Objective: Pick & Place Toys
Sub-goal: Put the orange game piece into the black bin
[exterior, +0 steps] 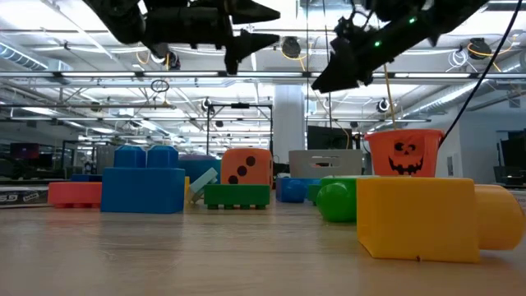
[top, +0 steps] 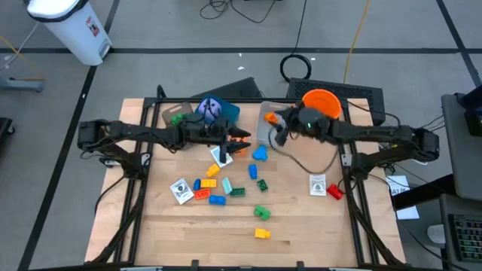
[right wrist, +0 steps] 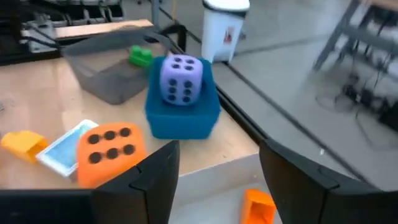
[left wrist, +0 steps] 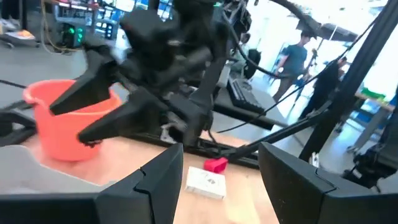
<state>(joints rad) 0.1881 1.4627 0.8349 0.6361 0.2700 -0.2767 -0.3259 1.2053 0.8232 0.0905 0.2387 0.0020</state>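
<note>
The left claw and right claw both hang above the far middle of the desk, each with fingers parted and nothing between them. From above, most toys still lie loose on the desk: an orange die under the left claw, blue, green, red and yellow bricks, and cards; only the purple die sits on the teal box, a green brick lies in a grey tray, and an orange piece in the light grey bin. At desk level, bricks and the orange die crowd the wood, and both claws hover high, released. The left wrist view shows the right claw spread before the orange bucket. The right wrist view shows the purple die, the orange die and a card. Judging by this, sorting has barely begun.
</note>
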